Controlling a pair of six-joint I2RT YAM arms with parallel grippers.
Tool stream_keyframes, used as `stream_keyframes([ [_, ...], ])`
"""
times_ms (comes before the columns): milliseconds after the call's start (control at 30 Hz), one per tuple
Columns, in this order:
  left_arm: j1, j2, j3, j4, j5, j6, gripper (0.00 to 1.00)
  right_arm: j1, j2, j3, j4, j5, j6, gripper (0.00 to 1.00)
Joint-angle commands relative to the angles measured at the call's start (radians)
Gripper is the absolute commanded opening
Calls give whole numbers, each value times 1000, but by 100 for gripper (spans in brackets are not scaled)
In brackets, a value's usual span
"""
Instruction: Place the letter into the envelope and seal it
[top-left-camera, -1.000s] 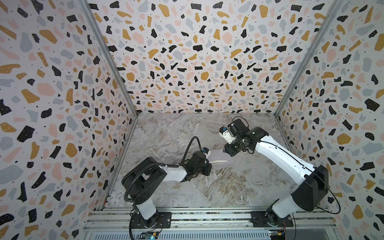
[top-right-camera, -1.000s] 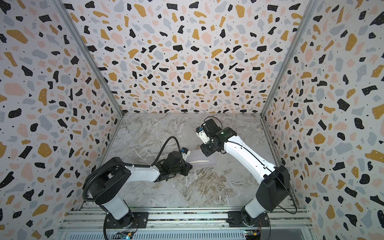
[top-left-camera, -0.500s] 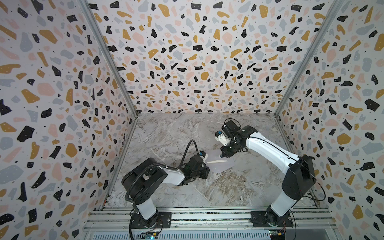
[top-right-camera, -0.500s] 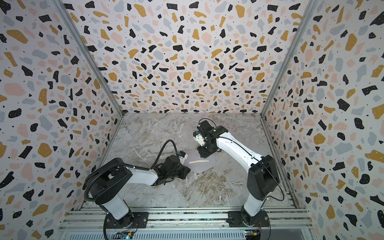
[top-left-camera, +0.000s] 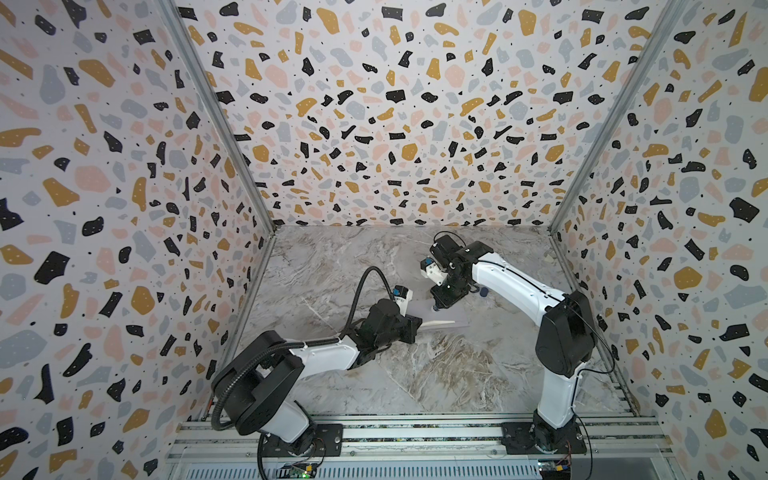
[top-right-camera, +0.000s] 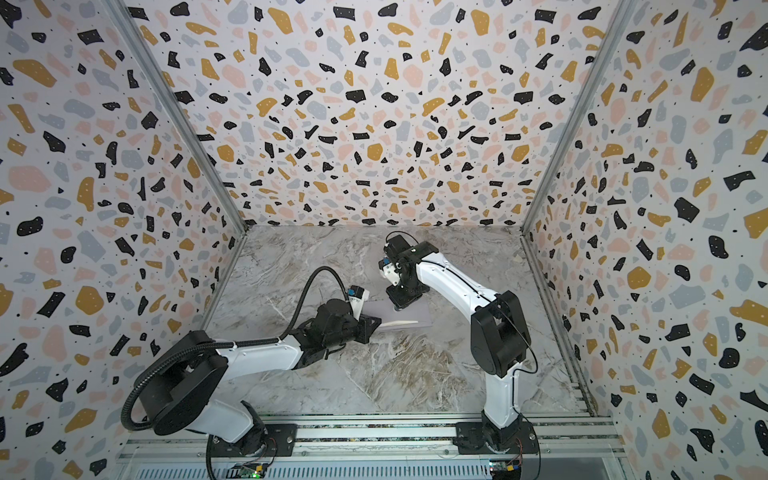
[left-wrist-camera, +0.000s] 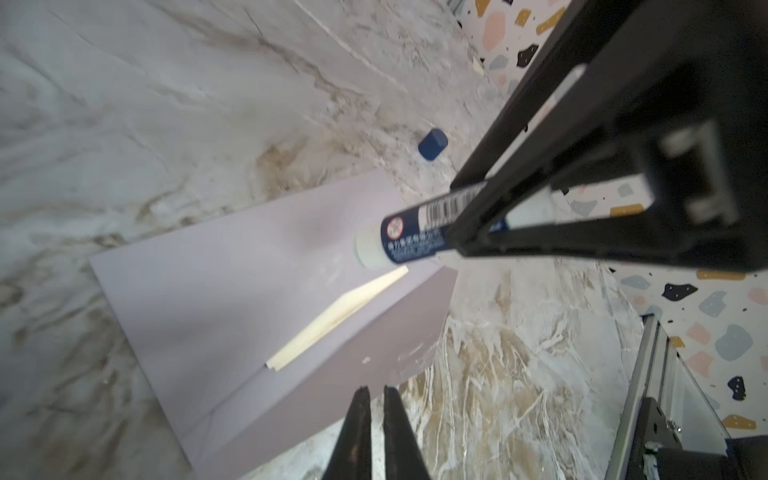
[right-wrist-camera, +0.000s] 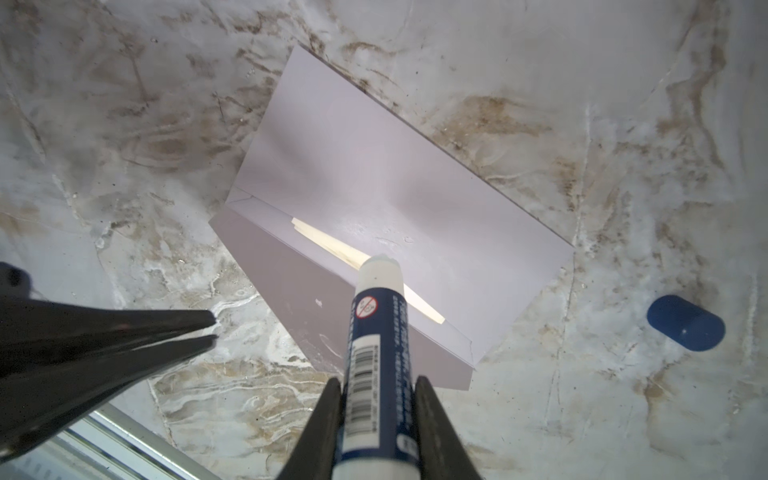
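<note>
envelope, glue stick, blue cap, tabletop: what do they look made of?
envelope: paper, matte grey-lavender; crisp fold lines and thin edges.
glue stick: probably a plastic tube, glossy; printed blue label with a barcode.
blue cap: likely moulded plastic, smooth, faint sheen.
tabletop: marble-look veining; real stone or a printed covering, cannot tell.

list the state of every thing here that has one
envelope: flap open, not sealed
letter: tucked inside the envelope, one strip showing at the mouth
glue stick: uncapped, tip down over the envelope
cap: off, standing on its end, apart from the envelope
right hand: shut on the glue stick
left hand: shut, empty, beside the envelope
</note>
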Motion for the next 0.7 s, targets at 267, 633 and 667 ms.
stream_keyframes([
  [267,29,137,49,-11,11,19,6,29,92,145,-122,11,-21,0],
  [633,29,197,19,13,-5,5,5,41,158,208,-149,24,-22,0],
  [667,29,198,10,17,-6,2,5,40,165,213,-152,26,-21,0],
])
